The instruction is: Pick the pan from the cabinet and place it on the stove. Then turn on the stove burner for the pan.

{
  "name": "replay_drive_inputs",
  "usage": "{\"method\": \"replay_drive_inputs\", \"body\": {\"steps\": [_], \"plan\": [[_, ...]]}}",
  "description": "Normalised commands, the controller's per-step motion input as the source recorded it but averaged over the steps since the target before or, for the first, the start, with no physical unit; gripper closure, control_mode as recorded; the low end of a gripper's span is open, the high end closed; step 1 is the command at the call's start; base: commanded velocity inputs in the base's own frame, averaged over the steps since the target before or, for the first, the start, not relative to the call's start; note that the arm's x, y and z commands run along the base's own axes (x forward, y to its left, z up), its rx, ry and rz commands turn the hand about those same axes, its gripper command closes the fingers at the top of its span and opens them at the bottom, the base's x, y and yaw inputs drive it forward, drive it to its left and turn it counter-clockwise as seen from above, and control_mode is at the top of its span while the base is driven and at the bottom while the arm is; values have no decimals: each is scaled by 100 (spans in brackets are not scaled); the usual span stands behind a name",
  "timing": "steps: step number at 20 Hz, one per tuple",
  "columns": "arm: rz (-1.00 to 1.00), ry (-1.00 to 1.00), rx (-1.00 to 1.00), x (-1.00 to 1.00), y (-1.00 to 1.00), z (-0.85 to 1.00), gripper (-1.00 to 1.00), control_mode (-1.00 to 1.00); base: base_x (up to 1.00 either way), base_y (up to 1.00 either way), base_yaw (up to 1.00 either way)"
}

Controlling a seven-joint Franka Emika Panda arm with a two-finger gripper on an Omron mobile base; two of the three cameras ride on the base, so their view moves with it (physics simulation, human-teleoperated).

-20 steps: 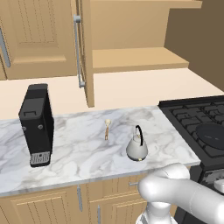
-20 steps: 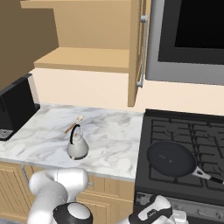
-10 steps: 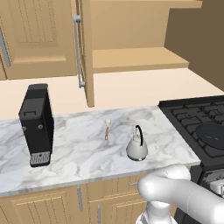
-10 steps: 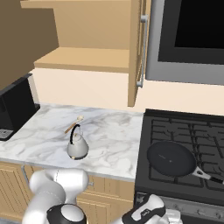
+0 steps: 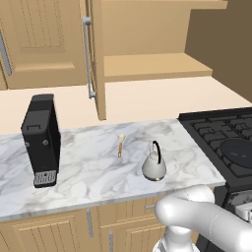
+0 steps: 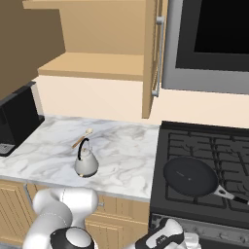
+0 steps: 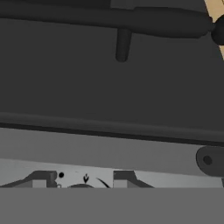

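The black pan [image 6: 190, 176] lies flat on the stove [image 6: 214, 141], on a front grate, its handle pointing to the right; it also shows as the dark pan [image 5: 240, 149] on the stove [image 5: 211, 129]. The cabinet [image 6: 95, 65] stands open with a bare shelf, seen too as the cabinet [image 5: 153, 66]. My gripper [image 7: 83, 181] is low, close against the stove's front control panel. Its fingertips [image 7: 124, 177] stand apart on either side of a knob with printed marks. Whether they press the knob I cannot tell. The hand [image 6: 165, 238] sits below the stove's front edge.
A silver kettle [image 5: 154, 166] and a small wooden utensil [image 5: 120, 145] are on the marble counter [image 5: 88, 172]. A black coffee machine [image 5: 42, 140] stands at the left. Another knob [image 7: 208, 160] and the oven door handle [image 7: 109, 19] are close to the hand.
The hand has shifted slightly in front of the stove's control panel. The pan, kettle and cabinet door have not moved.
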Motion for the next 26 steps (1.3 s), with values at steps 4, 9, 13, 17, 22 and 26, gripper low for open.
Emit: {"method": "replay_drive_inputs", "body": {"steps": [4,9,13,17,22,26], "plan": [[5,-1,-3,-4,0,8,100,-100,0,0,0],[1,0,-12,-6,3,39,100,-100,0,0,0],[1,0,-14,-2,7,41,100,-100,0,0,0],[1,2,-10,0,1,25,100,-100,0,0,0],[0,6,0,0,0,14,100,-100,0,0,0],[0,4,-4,0,0,26,100,-100,0,0,0]]}}
